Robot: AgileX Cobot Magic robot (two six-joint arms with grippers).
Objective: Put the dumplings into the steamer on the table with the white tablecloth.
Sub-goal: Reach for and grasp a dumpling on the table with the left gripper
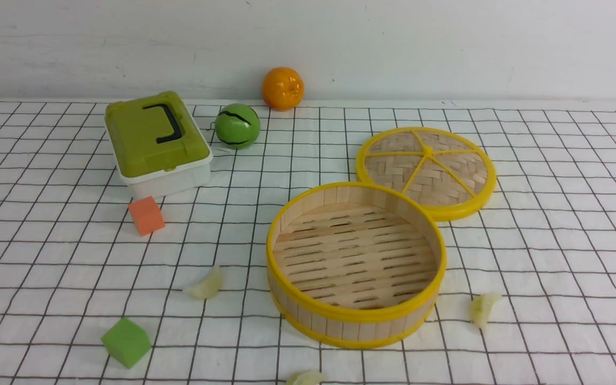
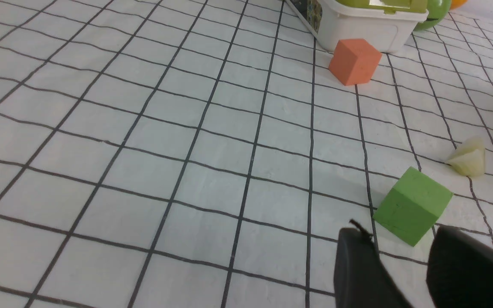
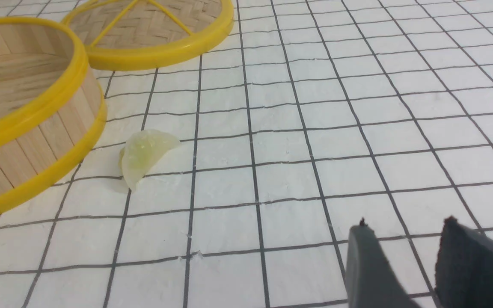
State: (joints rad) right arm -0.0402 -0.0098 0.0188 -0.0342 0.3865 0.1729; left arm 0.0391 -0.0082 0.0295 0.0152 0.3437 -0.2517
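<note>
Right-hand dumpling [image 1: 483,310] lengthwise toward the far wall [image 1: 340,51]

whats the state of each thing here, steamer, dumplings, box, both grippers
steamer: uncovered, empty, upright
woven lid: off, flat beside the steamer
dumplings: all three on the cloth, outside the steamer
box: lid shut
left gripper: open, nothing held
right gripper: open, nothing held

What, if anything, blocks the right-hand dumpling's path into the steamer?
Only the steamer's own raised wall; nothing else visible stands between it and the dumpling. The round lid lies behind, off that path.
</note>
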